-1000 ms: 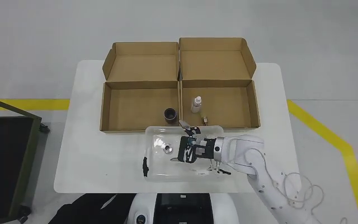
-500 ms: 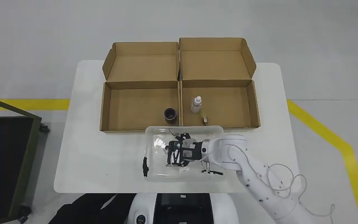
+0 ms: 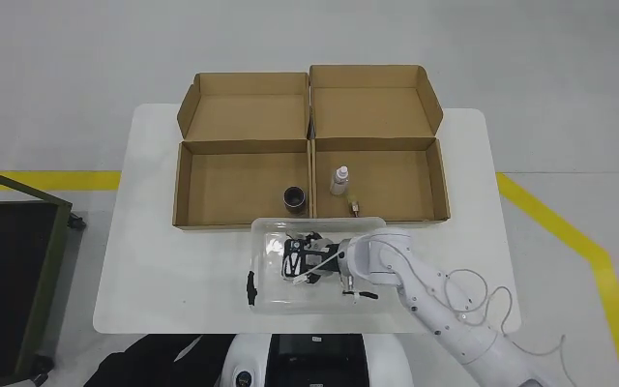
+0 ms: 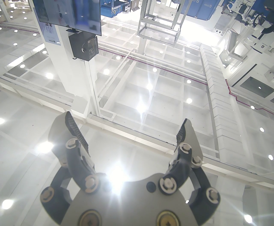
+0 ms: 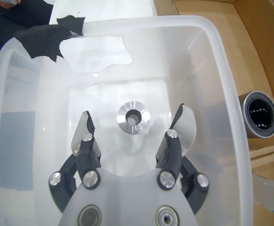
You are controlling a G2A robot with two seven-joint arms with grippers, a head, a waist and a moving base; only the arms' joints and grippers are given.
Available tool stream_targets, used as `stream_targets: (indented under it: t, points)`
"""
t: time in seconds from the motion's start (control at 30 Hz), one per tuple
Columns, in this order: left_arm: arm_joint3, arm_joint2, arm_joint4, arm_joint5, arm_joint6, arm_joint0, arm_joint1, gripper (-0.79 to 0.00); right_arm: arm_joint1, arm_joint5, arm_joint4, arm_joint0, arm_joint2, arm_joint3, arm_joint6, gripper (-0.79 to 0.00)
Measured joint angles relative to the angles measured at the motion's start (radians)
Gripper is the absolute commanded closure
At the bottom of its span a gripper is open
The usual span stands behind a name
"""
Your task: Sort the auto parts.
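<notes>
Sorting station with two grippers. At 6 o'clock on the table (image 3: pixel 155 242) you see the clear bin (image 5: pixel 139 20). The right gripper (image 5: pixel 134 109) hangs inside the bin's 9 o'clock half, its arm entering from 4 o'clock, jaws partly closed and still closing. The silver flanged ring (image 5: pixel 143 117) lies flat on the bin floor, framed between the two fingers and touched by neither. A torn black scrap (image 5: pixel 45 40) clings to the bin's rim at 8 o'clock. At 12 o'clock of the bin you find two open cardboard boxes side by side. The left box (image 3: pixel 232 189) holds a dark bearing sleeve (image 3: pixel 294 198) at its 5 o'clock corner. The right box (image 3: pixel 397 184) holds a white bottle (image 3: pixel 338 179) and a small brass piece (image 3: pixel 354 206) toward 8 o'clock. The left gripper (image 4: pixel 126 117) points at the ceiling, jaws released, grasping nothing.
</notes>
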Motion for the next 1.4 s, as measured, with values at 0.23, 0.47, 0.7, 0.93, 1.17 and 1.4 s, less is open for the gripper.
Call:
stream_targets:
  t: [0.23, 0.47, 0.7, 0.93, 1.17, 1.4]
  points:
    - [0.000, 0.000, 0.000, 0.000, 0.000, 0.000, 0.000, -0.785, -0.006, 0.005, 0.002, 0.013, -0.015, 0.025, -0.018, -0.351]
    - [0.000, 0.000, 0.000, 0.000, 0.000, 0.000, 0.000, -0.785, -0.010, 0.002, 0.001, 0.022, -0.031, 0.035, -0.026, 0.000]
    - [0.000, 0.000, 0.000, 0.000, 0.000, 0.000, 0.000, -0.785, 0.000, -0.019, 0.023, -0.004, -0.017, -0.082, 0.068, 0.000]
    - [0.000, 0.000, 0.000, 0.000, 0.000, 0.000, 0.000, -0.785, 0.024, -0.046, 0.062, -0.054, 0.065, -0.222, 0.011, 0.000]
    - [0.000, 0.000, 0.000, 0.000, 0.000, 0.000, 0.000, -0.785, 0.045, -0.074, 0.094, -0.104, 0.162, -0.289, -0.141, 0.000]
    - [0.000, 0.000, 0.000, 0.000, 0.000, 0.000, 0.000, -0.785, 0.049, -0.055, 0.096, -0.113, 0.229, -0.302, -0.363, 0.000]
